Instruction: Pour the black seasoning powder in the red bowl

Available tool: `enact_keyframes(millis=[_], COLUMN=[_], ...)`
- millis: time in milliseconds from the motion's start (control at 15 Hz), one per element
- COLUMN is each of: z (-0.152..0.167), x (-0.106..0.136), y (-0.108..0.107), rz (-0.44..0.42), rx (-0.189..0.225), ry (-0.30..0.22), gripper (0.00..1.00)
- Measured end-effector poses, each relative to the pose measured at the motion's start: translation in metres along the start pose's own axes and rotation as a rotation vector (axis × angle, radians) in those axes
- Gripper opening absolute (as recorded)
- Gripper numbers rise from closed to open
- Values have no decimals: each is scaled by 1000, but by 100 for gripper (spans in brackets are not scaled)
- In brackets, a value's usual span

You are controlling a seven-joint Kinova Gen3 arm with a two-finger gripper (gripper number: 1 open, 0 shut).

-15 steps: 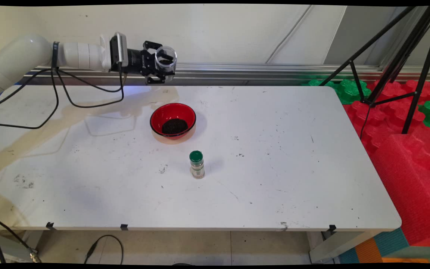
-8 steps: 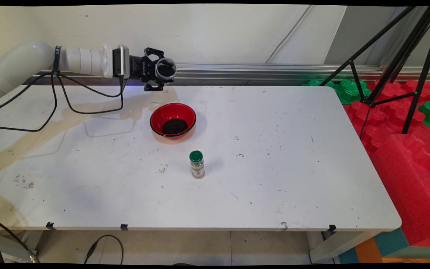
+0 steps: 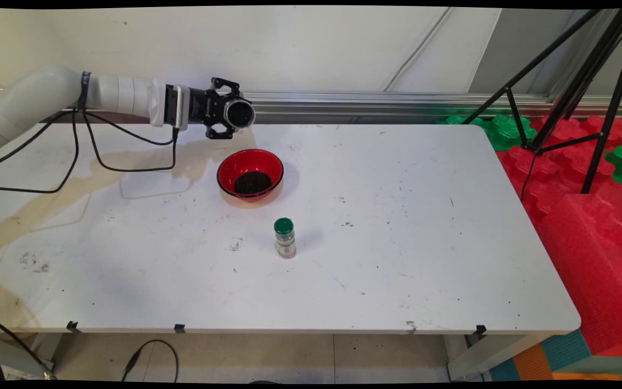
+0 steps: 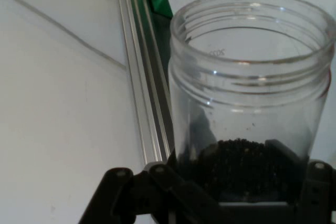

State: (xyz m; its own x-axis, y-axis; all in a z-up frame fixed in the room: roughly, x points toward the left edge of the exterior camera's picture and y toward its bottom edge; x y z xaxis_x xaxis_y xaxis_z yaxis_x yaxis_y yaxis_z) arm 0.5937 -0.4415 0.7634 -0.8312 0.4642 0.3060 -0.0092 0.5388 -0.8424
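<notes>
My gripper (image 3: pixel 234 113) is shut on a clear open jar (image 3: pixel 239 113) with a little dark grain left in it. The jar is held tilted with its mouth toward the camera. It hangs above the table's back part, just behind and left of a red bowl (image 3: pixel 250 174) that has a heap of the same dark grain in its bottom. In the hand view the clear jar (image 4: pixel 247 98) fills the right half, threaded rim up, with the dark grain low inside it between the fingers (image 4: pixel 184 192).
A small spice jar (image 3: pixel 284 237) with a green lid stands upright in front of the bowl. The white table (image 3: pixel 397 243) has an aluminium rail along its back. A black tripod (image 3: pixel 575 86) and red and green foam blocks (image 3: pixel 586 216) stand at the right.
The gripper with the jar has come down toward the table and a little nearer the bowl. The jar has turned so its mouth faces the camera more squarely.
</notes>
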Motion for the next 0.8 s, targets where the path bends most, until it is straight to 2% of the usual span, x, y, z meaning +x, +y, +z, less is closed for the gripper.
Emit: enact_keyframes(millis=[467, 800], z=[0, 0], x=[7, 12], y=[8, 11], rz=[196, 306], rx=[-16, -20], ry=[3, 4], gripper=[0, 0])
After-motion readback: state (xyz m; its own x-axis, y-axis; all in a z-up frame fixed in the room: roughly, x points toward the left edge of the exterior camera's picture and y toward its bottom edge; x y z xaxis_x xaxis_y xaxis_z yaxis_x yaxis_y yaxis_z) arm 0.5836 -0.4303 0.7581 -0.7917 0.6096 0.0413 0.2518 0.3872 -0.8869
